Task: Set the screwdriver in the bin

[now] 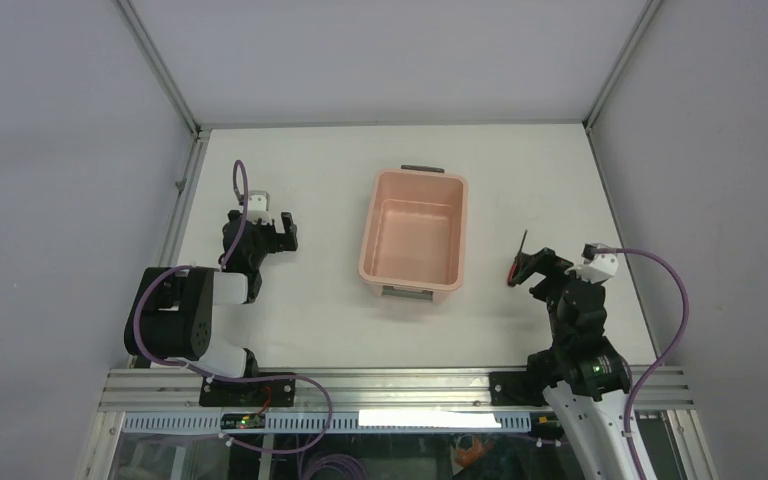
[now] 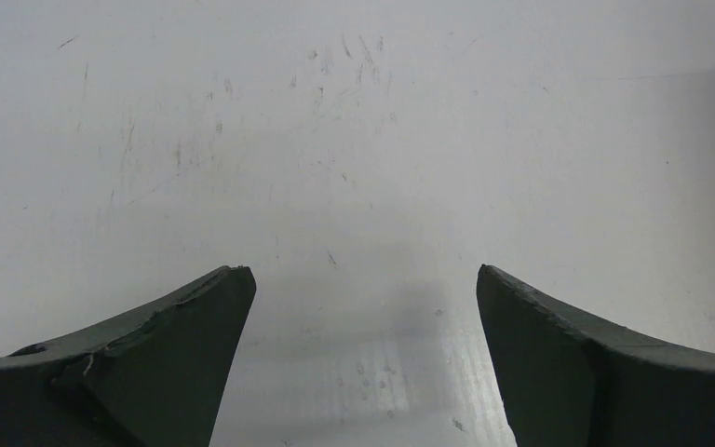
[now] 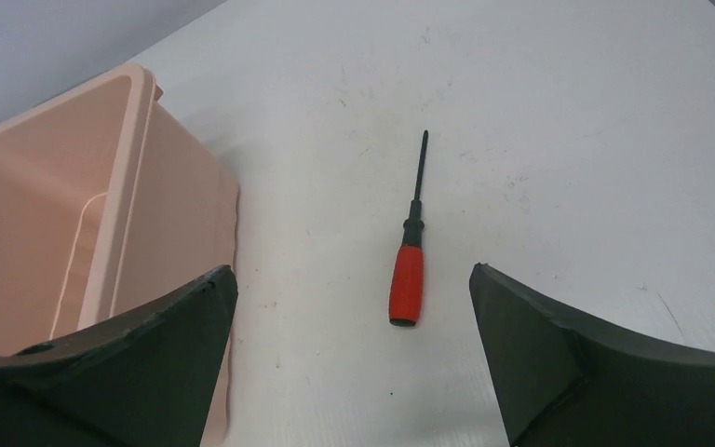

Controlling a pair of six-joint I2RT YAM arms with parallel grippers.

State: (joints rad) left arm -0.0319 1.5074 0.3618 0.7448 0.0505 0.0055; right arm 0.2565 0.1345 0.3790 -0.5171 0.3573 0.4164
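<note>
The screwdriver (image 1: 520, 252), red handle and thin black shaft, lies flat on the white table just right of the bin (image 1: 368, 230). The salmon-pink bin stands mid-table and is empty, with a dark handle at each short end. My right gripper (image 1: 538, 264) is open and hovers just right of the screwdriver. In the right wrist view the screwdriver (image 3: 407, 282) lies ahead between my open fingers, handle nearest and tip pointing away, touching neither finger; the right gripper (image 3: 351, 272) holds nothing. The bin's outer wall (image 3: 177, 205) is at the left. My left gripper (image 1: 287, 232) is open and empty, left of the bin.
The left wrist view shows only scuffed white table under the open left gripper (image 2: 364, 270). Grey enclosure walls with metal rails bound the table at the back and both sides. The arm bases sit on the rail at the near edge.
</note>
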